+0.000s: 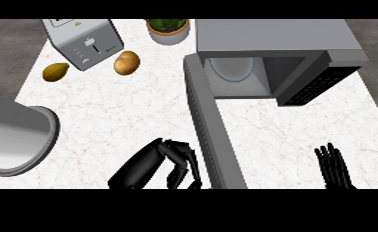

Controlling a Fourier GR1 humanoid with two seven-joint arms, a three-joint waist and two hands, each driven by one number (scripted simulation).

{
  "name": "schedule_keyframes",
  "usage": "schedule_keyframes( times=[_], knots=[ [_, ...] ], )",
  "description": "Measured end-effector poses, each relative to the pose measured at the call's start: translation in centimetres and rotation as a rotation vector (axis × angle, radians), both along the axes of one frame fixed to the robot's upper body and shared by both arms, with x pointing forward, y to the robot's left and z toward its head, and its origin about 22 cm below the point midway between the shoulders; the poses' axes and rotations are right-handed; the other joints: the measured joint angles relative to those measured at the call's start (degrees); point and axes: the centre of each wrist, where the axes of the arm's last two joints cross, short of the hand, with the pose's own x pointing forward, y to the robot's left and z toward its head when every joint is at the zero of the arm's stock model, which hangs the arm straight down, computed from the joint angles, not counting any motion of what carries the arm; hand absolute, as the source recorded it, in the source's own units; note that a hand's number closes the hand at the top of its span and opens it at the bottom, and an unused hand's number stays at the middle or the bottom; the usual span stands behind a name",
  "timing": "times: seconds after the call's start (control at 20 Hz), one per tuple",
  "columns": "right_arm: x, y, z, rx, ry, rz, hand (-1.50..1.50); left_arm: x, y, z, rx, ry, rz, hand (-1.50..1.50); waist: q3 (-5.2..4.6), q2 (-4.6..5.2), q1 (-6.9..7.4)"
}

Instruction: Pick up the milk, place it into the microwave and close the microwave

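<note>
From my seat I take the microwave (273, 38) as my anchor: it sits at the far right of the white bench (125, 111), its cavity open and a pale round turntable (231, 68) showing inside. Its door (210, 126) is swung fully out toward me, a long grey slab running from the cavity's left corner down to the near edge. I can't make out the milk anywhere, neither on the bench nor in the cavity. Just left of the microwave stands a potted plant (168, 28); farther left a toaster (83, 42), with two brown rounded food items (127, 62) (55, 71) in front of it. Well left of the door, a grey round basin (22, 141) cuts in. My left hand (159, 168) hangs just left of the door's near end, fingers curled inward around nothing I can see. My right hand (334, 168) rests right of the door, fingers straight and together.
</note>
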Motion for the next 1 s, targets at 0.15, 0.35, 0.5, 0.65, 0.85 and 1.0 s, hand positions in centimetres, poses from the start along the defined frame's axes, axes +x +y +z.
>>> schedule_keyframes(
  times=[0.15, 0.35, 0.5, 0.65, 0.85, 1.0],
  knots=[
    [-0.9, 0.0, 0.8, -0.001, -0.018, 0.002, -1.50, 0.8, -2.5, -0.7, 0.039, -0.027, -0.035, 1.50, -0.01, 0.01, -0.10],
    [-1.8, -1.2, 2.4, 0.003, -0.039, 0.027, -1.50, 0.8, -6.1, -1.6, 0.081, -0.051, -0.065, 1.50, -0.02, 0.02, -0.71],
    [-2.2, -1.2, 3.0, 0.014, -0.054, 0.048, -1.50, 0.9, -8.5, -2.4, 0.106, -0.042, -0.079, 1.50, -0.03, 0.11, -1.35],
    [-1.3, -0.9, 4.2, 0.033, -0.088, 0.091, -1.50, 1.4, -10.0, -3.1, 0.121, -0.015, -0.077, 1.50, -0.06, 0.27, -2.36],
    [-0.4, -0.2, 6.3, 0.055, -0.146, 0.144, -1.50, 2.3, -11.4, -3.4, 0.143, 0.016, -0.050, 1.50, -0.13, 0.41, -3.94],
    [-0.3, -0.1, 7.7, 0.067, -0.172, 0.182, -1.50, 2.5, -12.1, -4.1, 0.136, 0.028, -0.011, 1.50, -0.15, 0.67, -5.45]
  ],
)
